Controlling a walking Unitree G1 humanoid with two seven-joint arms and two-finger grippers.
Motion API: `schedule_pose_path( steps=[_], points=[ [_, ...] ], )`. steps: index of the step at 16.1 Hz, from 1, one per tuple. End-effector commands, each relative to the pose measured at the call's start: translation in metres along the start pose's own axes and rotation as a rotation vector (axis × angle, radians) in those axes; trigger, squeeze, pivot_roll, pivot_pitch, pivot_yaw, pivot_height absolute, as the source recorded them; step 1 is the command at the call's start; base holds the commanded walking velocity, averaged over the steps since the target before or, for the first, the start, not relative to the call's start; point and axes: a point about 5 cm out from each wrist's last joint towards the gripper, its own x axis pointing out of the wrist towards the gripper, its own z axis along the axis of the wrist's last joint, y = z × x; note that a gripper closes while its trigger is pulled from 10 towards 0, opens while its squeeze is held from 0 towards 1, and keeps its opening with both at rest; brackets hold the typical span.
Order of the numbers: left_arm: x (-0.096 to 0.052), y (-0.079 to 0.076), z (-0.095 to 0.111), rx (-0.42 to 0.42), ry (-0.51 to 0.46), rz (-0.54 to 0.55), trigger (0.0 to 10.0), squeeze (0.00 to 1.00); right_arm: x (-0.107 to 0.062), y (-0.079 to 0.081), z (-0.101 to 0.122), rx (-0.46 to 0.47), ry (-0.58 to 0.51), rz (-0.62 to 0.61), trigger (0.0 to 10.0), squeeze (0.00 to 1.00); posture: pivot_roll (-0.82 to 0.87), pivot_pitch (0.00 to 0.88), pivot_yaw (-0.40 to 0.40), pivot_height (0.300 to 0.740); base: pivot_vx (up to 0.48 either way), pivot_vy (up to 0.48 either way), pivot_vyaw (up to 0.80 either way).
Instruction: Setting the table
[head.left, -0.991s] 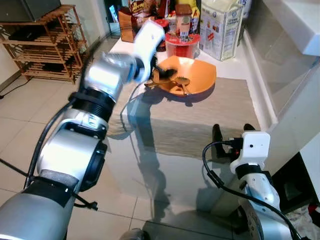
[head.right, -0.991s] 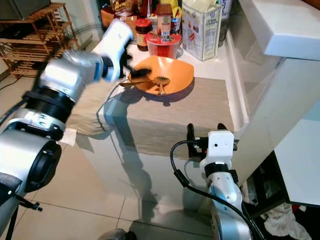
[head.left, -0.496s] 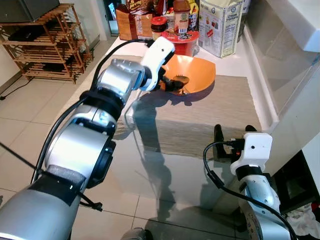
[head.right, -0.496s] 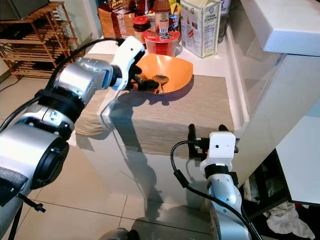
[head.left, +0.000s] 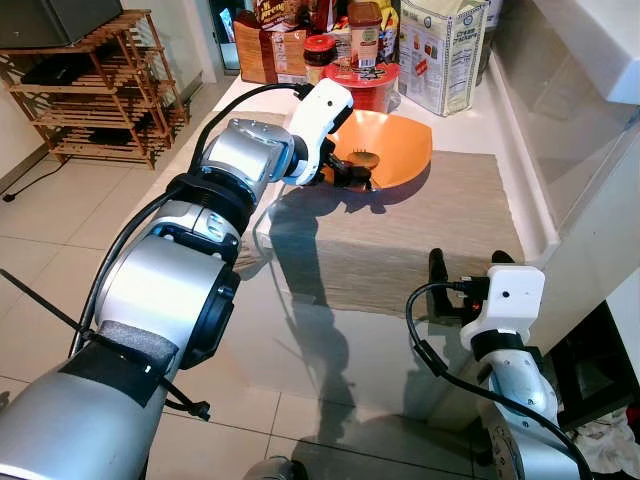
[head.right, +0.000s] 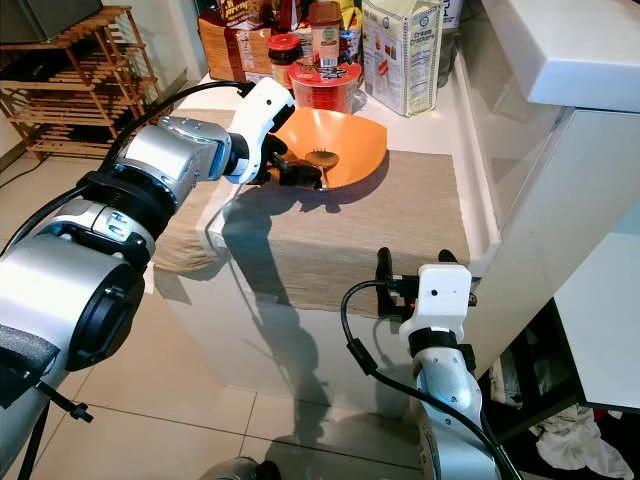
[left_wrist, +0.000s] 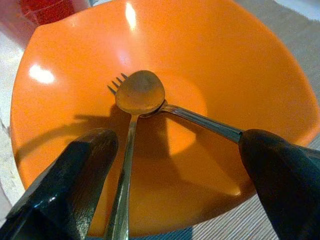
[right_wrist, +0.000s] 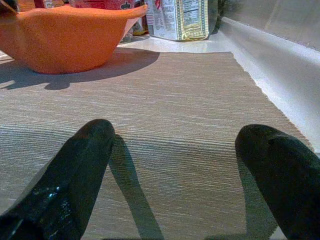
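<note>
An orange bowl (head.left: 400, 150) stands at the far end of a beige placemat (head.left: 420, 230) on the white counter. Inside it a spoon (left_wrist: 140, 92) lies across a fork (left_wrist: 200, 120), whose tines peek out from under the spoon's bowl. My left gripper (head.left: 350, 176) is at the bowl's near left rim, open, and in the wrist view its fingertips (left_wrist: 95, 150) stand on either side of the spoon's handle without touching it. My right gripper (head.left: 466, 272) is open low at the counter's front edge, its fingers (right_wrist: 95, 145) just above the placemat.
Behind the bowl are a red container (head.left: 360, 85), a milk carton (head.left: 440, 50), jars and a brown box (head.left: 255, 45). A white wall ledge (head.left: 590, 120) runs along the counter's right side. A wooden rack (head.left: 100, 80) stands on the tiled floor at the left.
My left arm has swung in from a blurred, higher pose and settled at the bowl's rim, fingers around the spoon handle. Bowl, spoon and fork have stayed put. The right arm has not moved.
</note>
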Motion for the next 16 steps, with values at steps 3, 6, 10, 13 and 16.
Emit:
schedule_pose_path(
  steps=[3,6,10,13,16],
  points=[
    [-0.001,0.001,0.008,-0.047,-0.020,0.025,10.0,0.00,0.001,0.001,0.000,-0.009,0.011,0.001,10.0,0.00,-0.10,0.000,0.108,0.740,0.000,0.000,0.00],
    [-0.001,0.000,0.008,-0.083,-0.017,0.027,10.0,0.00,0.002,0.001,0.000,-0.013,0.013,0.002,10.0,0.00,-0.10,0.003,0.105,0.740,0.000,0.000,0.00],
    [0.000,0.002,0.003,-0.056,0.012,0.047,10.0,0.00,0.002,0.000,0.000,-0.015,0.017,0.001,10.0,0.00,-0.10,0.006,0.105,0.740,0.000,0.000,0.00],
    [0.003,0.002,-0.007,-0.061,0.039,0.060,10.0,0.00,0.002,0.000,0.000,-0.016,0.021,0.002,10.0,0.00,-0.11,0.009,0.104,0.740,0.000,0.000,0.00],
    [0.005,0.001,-0.015,-0.082,0.067,0.056,10.0,0.00,0.003,0.000,0.000,-0.017,0.022,0.005,10.0,0.00,-0.10,0.015,0.099,0.740,0.000,0.000,0.00]
  ],
)
